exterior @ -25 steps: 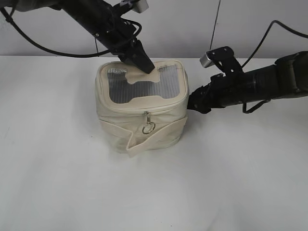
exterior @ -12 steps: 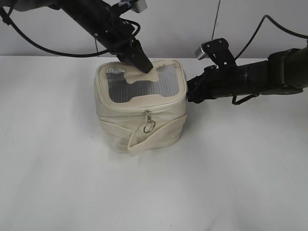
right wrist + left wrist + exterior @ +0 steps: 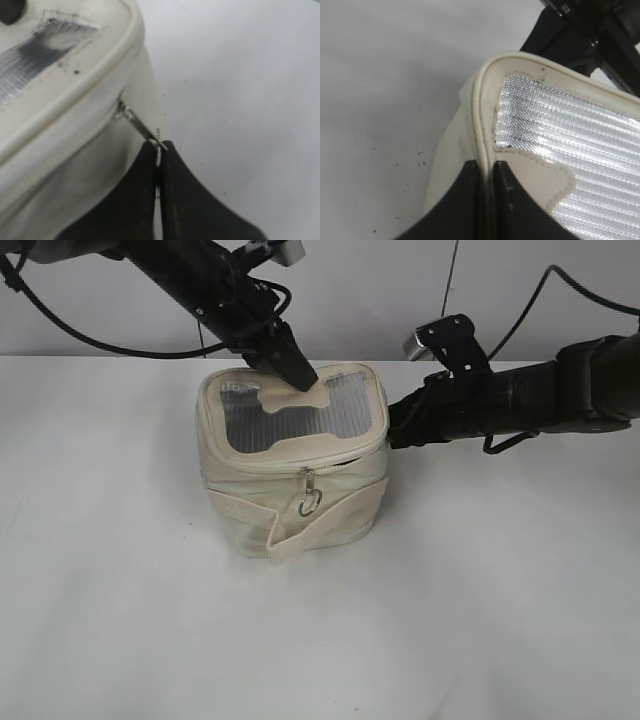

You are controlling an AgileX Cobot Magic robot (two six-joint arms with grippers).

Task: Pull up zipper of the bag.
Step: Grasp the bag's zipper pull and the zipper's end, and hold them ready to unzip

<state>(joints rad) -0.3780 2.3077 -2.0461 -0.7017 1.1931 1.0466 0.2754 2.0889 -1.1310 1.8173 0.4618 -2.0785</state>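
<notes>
The cream bag [image 3: 290, 495] stands mid-table with its grey mesh top [image 3: 290, 418] up. My left gripper [image 3: 300, 377] comes from the upper left and is shut on the bag's piped top rim [image 3: 482, 145] at the far edge. My right gripper [image 3: 392, 430] comes from the right and is shut on a silver zipper pull [image 3: 142, 127] at the bag's right side, drawn taut off the zip track [image 3: 70, 145]. A second slider with a ring pull [image 3: 310, 502] hangs at the front. A dark gap shows in the track right of it.
The strap band [image 3: 300, 530] wraps the bag's front and sticks out at the lower left. White table [image 3: 150, 620] lies all around, with a grey wall behind. Cables trail from both arms.
My right gripper rose and moved back along the bag's right side open, then shut on the pull. The track right of the front slider now gapes. My left gripper holds still.
</notes>
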